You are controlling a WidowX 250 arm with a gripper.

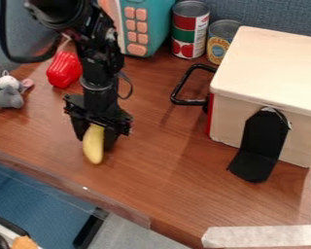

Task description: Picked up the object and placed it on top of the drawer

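Holding the banana (93,148) in my gripper (96,138) left of centre, I hang low over the table (164,170), with the drawer (268,68) at the frame's right.

On your flat brown wooden table (164,170): boxy cream wooden drawer (271,63) at two o'clock, rounded grey plush toy (7,98) at nine.
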